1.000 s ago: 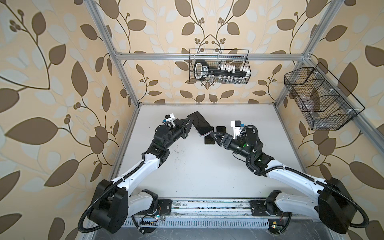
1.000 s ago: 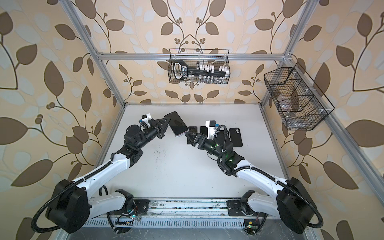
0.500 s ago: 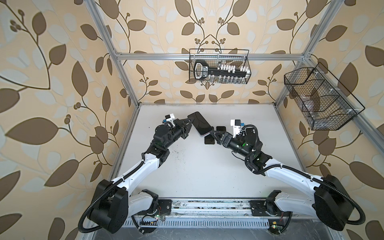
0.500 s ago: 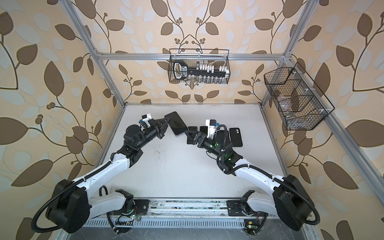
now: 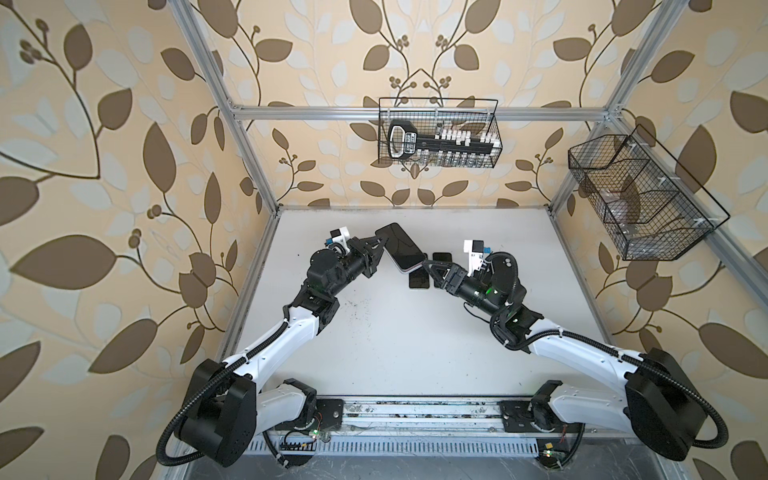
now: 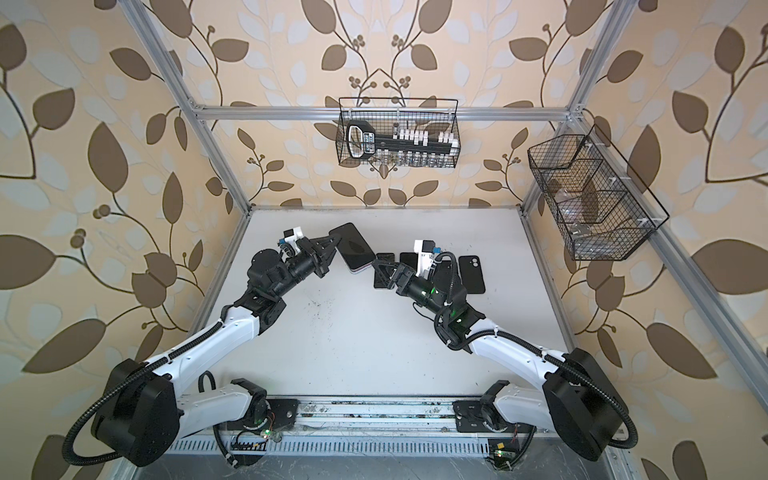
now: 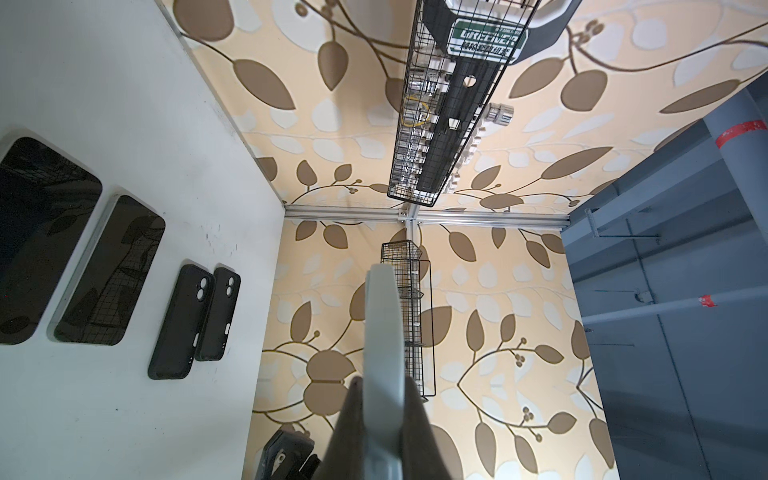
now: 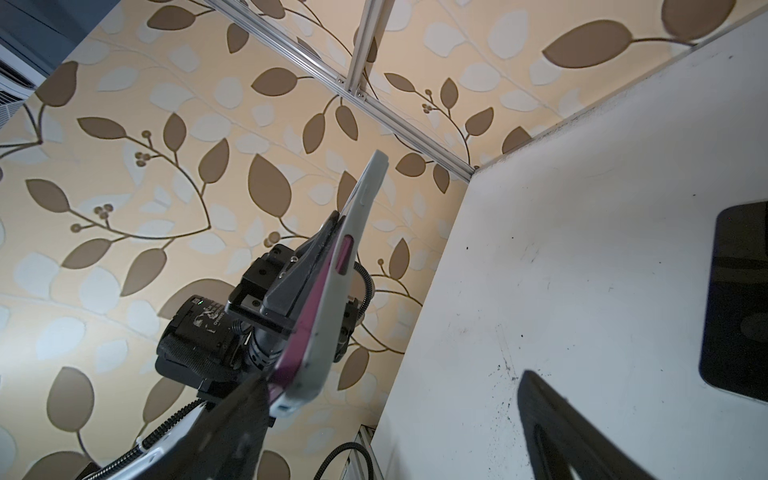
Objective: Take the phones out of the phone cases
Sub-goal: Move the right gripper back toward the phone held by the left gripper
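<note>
Between the closed fingers of the left gripper (image 5: 379, 246) the phone (image 5: 400, 246) is held clamped, raised off the table (image 5: 395, 340), its pale, smooth, round-cornered phone case (image 8: 328, 345) not yet removed. Glossy dark glass and a magenta edge are noted. Just beside the corner farthest from those fingers, the right gripper (image 5: 432, 274) is found with fingers wide apart, nothing held; extraction remains to be done

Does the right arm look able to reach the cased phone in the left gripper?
Likely yes: the right gripper, jaws wide open, sits at the free end of the cased phone, nothing between; the left gripper clamps its side edge.
</note>
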You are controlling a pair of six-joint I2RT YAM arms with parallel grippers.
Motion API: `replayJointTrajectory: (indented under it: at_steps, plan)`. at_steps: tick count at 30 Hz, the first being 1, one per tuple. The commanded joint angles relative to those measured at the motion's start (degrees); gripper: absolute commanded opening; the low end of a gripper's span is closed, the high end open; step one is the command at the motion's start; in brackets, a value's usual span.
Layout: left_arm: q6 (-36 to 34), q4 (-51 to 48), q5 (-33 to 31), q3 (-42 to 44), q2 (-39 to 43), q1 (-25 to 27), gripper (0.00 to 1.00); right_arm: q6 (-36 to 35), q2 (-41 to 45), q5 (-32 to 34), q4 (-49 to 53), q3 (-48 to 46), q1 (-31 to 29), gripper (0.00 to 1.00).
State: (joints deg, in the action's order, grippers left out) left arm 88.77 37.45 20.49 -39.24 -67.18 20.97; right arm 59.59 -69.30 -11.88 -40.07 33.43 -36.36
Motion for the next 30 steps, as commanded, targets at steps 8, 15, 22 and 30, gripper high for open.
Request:
replayJointTrajectory:
  at_steps: [8,15,22,30]
  plan:
    - [1.32,7.28,0.44,-4.53,0.91,0.55,0.0,0.94,1.67,2.21,-0.81,-1.42,-0.37,0.91]
    - [1.16,7.02,0.34,-4.5,0.82,1.0,0.0,0.96,0.64,0.35,-3.21,-0.96,-0.27,0.91]
    - [0.87,6.58,0.25,-4.35,0.77,1.31,0.0,0.61,-0.45,-1.86,-5.41,-0.14,-0.4,0.89]
    - [0.74,6.59,0.25,-4.66,0.73,1.87,0.0,0.79,-1.79,-2.53,-5.89,0.49,-0.24,0.89]
